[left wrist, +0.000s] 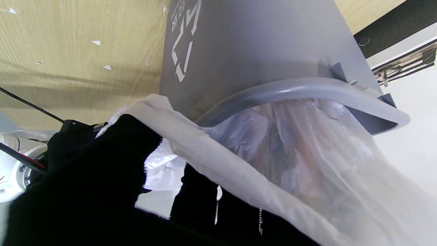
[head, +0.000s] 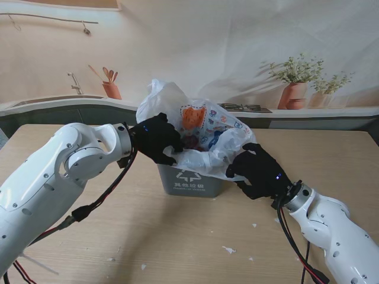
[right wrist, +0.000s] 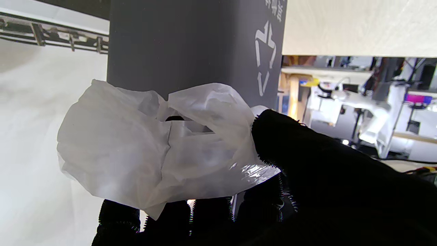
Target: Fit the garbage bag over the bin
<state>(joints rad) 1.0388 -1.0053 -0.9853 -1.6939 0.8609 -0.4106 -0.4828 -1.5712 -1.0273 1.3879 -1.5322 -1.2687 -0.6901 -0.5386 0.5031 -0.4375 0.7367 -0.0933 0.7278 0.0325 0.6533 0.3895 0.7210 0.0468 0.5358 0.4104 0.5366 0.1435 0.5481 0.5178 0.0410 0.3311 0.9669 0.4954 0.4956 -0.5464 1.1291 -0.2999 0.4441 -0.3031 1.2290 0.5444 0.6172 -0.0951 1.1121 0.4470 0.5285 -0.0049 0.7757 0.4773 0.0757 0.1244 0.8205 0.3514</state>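
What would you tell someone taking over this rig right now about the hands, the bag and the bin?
Left robot hand: shut on the garbage bag at the bin's left rim.
Right robot hand: shut on a bunched fold of the bag at the bin's right front corner.
The grey bin stands upright mid-table, its recycling mark facing me.
Done: bag is inside the bin with its mouth open, film draped over the front rim and right side.
Left: in the left wrist view the rim is bare, the film inside it. Probably pull that edge out and down over the rim, then even out the rest.
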